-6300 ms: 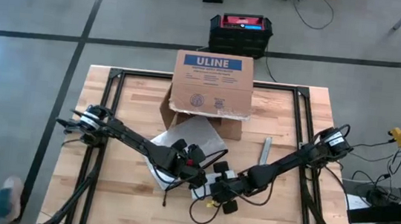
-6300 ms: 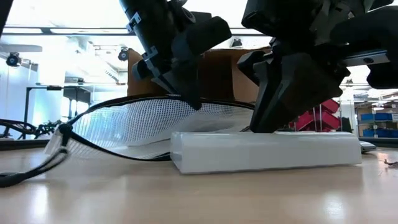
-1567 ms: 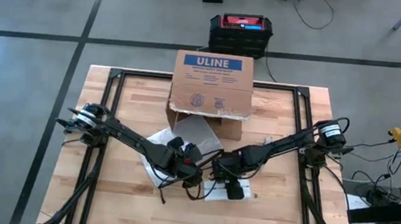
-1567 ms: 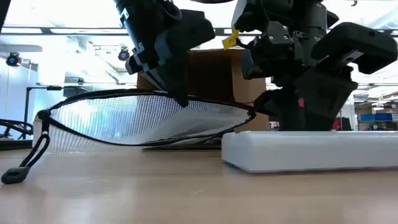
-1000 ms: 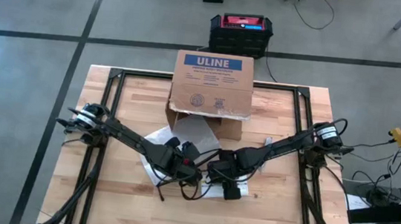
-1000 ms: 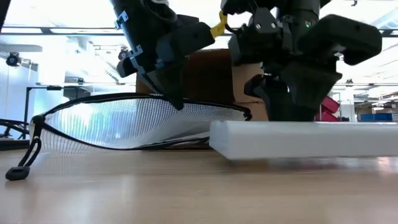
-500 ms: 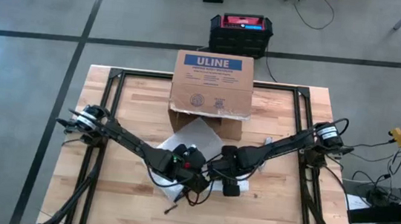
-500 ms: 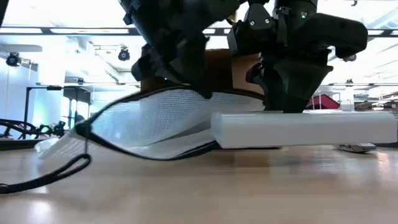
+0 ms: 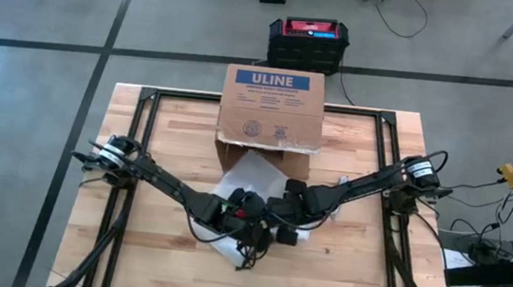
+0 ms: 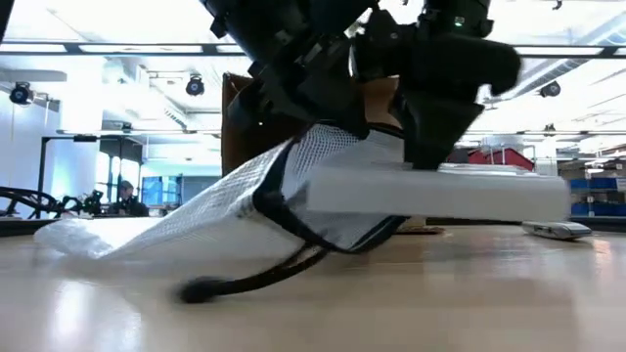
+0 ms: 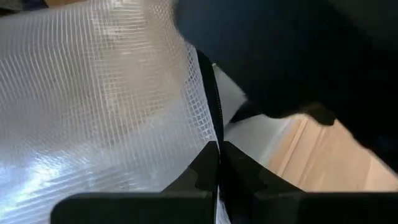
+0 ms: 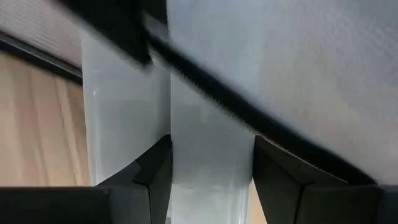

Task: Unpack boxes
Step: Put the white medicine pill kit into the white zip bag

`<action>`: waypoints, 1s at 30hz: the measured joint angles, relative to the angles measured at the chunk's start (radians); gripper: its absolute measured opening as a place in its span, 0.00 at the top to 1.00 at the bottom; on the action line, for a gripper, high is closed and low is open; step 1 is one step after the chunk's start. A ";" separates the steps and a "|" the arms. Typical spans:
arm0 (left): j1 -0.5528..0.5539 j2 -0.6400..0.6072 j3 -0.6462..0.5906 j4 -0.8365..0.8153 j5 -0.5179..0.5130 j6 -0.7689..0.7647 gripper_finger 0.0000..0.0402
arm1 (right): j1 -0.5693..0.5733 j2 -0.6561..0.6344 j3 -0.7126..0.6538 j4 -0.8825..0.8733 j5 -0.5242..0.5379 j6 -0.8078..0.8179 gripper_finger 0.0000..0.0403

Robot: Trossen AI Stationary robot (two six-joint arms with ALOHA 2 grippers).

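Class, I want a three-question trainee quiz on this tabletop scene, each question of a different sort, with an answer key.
1. True or false: the cardboard box stands at the table's far edge, behind both arms.
2. What does the right pincer grip? A) a white block B) a yellow tag C) a roll of tape
3. Fill in: the left pincer is shut on the black-trimmed edge of the ___ pouch.

Key: 1 true; 2 A, the white block; 3 mesh.
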 joint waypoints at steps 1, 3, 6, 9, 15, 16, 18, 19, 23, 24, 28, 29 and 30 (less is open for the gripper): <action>0.000 0.001 0.000 0.000 -0.005 0.000 1.00 | 0.000 0.000 0.000 0.021 0.003 0.008 0.60; 0.000 0.003 0.000 0.011 -0.003 0.010 1.00 | 0.003 0.000 0.000 0.072 0.004 0.032 0.58; 0.000 0.004 -0.005 0.036 -0.009 0.011 1.00 | 0.004 0.004 -0.009 0.134 0.007 0.078 0.56; -0.001 0.005 -0.009 0.033 -0.020 0.006 1.00 | 0.005 0.006 -0.016 0.148 0.007 0.123 0.55; -0.004 0.006 -0.011 0.038 -0.001 0.047 1.00 | 0.018 0.006 -0.030 0.160 0.033 0.102 0.56; -0.006 0.006 -0.011 0.039 0.011 0.065 1.00 | 0.022 0.006 -0.030 0.164 0.032 0.072 0.55; -0.012 0.006 -0.011 0.036 0.030 0.085 1.00 | 0.029 0.006 -0.031 0.181 0.033 0.015 0.53; -0.015 0.006 -0.011 0.032 0.033 0.091 1.00 | 0.033 0.006 -0.031 0.192 0.044 -0.002 0.52; -0.024 0.006 -0.011 -0.004 0.032 0.107 1.00 | 0.037 0.007 -0.035 0.221 0.052 -0.046 0.47; -0.027 0.005 -0.011 -0.007 0.032 0.116 1.00 | 0.037 0.007 -0.037 0.228 0.053 -0.057 0.45; -0.034 0.005 -0.017 -0.014 0.036 0.172 1.00 | 0.038 0.008 -0.070 0.311 0.057 -0.081 0.39; -0.036 0.005 -0.019 -0.014 0.038 0.183 1.00 | 0.039 0.008 -0.083 0.344 0.057 -0.085 0.38; -0.038 0.005 -0.021 -0.013 0.041 0.189 1.00 | 0.040 0.008 -0.097 0.379 0.055 -0.089 0.36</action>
